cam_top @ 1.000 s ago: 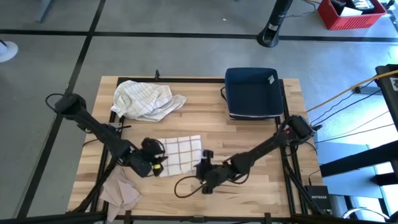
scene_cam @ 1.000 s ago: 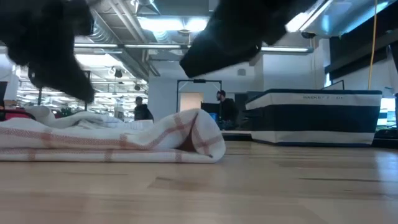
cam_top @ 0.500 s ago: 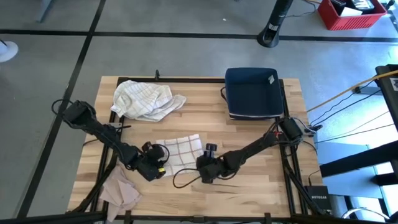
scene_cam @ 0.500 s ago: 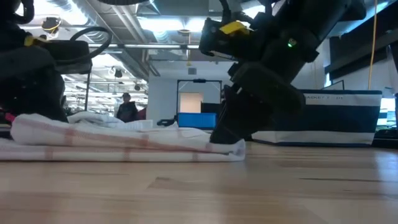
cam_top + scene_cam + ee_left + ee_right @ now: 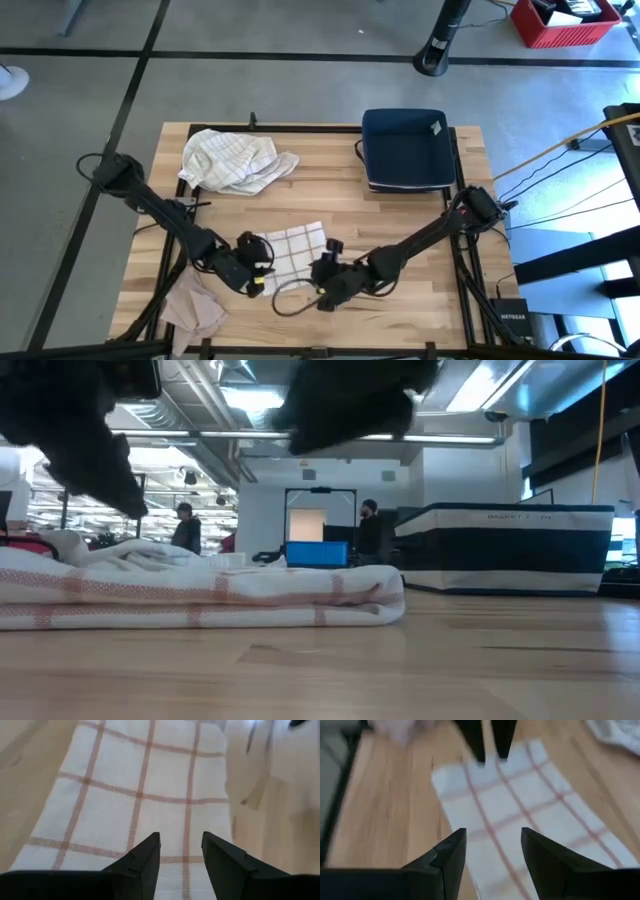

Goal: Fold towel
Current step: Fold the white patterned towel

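The towel (image 5: pixel 292 248) was white with thin red checks and lay folded flat near the front middle of the desk (image 5: pixel 400 215); in the low view (image 5: pixel 200 600) it showed as a low, even stack of layers with a rounded fold at its right end. Half a second earlier the right claw was down at that right end, touching the cloth; now it was lifted clear, and the end lay smooth and a little farther right. The left claw (image 5: pixel 252 282) hovered at the towel's left front corner, its arm stretched low from the left edge of the desk, and its fingers (image 5: pixel 145 857) stood apart with nothing between them, above the checked cloth. The right claw (image 5: pixel 322 278) hung just beside the towel's right front corner, its arm reaching in from the right edge, fingers (image 5: pixel 447 855) also apart and empty, pointing across the towel toward the left claw.
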{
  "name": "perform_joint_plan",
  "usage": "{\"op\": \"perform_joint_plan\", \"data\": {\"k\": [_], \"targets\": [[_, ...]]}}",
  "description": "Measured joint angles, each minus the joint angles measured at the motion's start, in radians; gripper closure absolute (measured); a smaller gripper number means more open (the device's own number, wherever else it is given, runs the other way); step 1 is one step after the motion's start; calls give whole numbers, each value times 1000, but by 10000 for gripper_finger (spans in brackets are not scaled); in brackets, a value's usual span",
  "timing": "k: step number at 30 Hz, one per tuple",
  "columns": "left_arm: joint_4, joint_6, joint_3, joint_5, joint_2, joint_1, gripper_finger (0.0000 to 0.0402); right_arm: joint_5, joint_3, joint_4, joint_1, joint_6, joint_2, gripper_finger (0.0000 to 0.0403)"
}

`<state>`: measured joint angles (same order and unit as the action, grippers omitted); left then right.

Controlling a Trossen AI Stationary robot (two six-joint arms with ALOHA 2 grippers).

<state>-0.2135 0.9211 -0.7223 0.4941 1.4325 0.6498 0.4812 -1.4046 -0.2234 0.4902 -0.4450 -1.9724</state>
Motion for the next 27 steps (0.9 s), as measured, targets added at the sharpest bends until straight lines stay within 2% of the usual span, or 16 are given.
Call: {"op": "perform_joint_plan", "data": {"k": [5, 8, 11, 14, 17, 21, 24, 27], "targets": [[-75, 83, -1, 34, -16, 1, 263, 23, 1, 180, -57, -77, -108, 210], [-139, 151, -2, 55, -12, -16, 263, 12, 1, 220, -92, -96, -165, 210], [-204, 173, -2, 101, -10, -64, 263, -53, 0, 193, -128, -82, -194, 210], [-239, 139, -2, 137, -11, -122, 263, -156, 0, 129, -148, 5, -196, 210], [-249, 119, -2, 138, -11, -145, 263, -220, -1, -28, -145, 129, -171, 210], [-247, 81, -2, 137, -11, -128, 263, -301, -7, -366, -124, 355, -91, 210], [-247, 29, -2, 139, -11, -123, 263, -316, -37, -665, -114, 505, -31, 210], [-247, -33, -2, 145, -11, -129, 263, -278, -97, -827, -115, 537, 37, 210]]}}
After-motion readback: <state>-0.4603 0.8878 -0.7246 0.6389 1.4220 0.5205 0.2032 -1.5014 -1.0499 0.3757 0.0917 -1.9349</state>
